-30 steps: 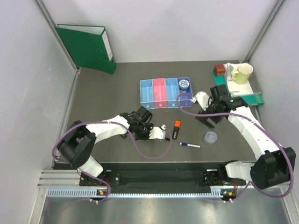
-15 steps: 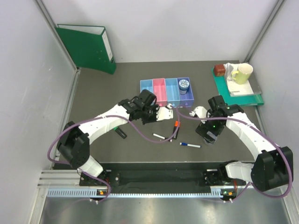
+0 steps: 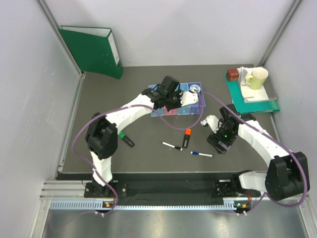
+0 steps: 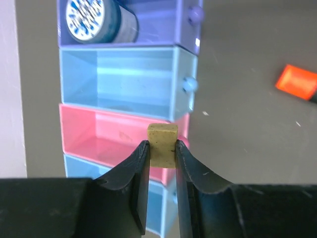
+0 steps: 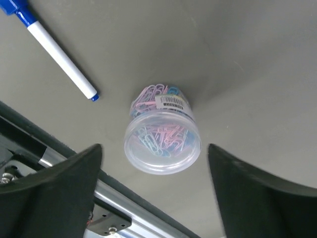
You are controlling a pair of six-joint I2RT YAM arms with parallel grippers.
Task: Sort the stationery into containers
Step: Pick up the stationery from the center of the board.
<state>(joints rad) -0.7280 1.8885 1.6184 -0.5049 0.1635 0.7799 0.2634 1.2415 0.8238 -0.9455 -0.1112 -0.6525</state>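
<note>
My right claw (image 5: 154, 151) spreads wide over the cup (image 5: 162, 146), pen (image 5: 59, 49) at its 10 o'clock; it is likely light, slick plastic, best squeezed mid-wall. My left claw (image 4: 161, 148) pinches the block (image 4: 162, 135) by its flat sides over the pink bin (image 4: 99, 141); it looks light and stiff.

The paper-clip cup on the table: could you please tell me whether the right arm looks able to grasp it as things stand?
Probably yes: the right gripper hangs open directly above the paper-clip cup, fingers either side; the white pen lies clear.
</note>
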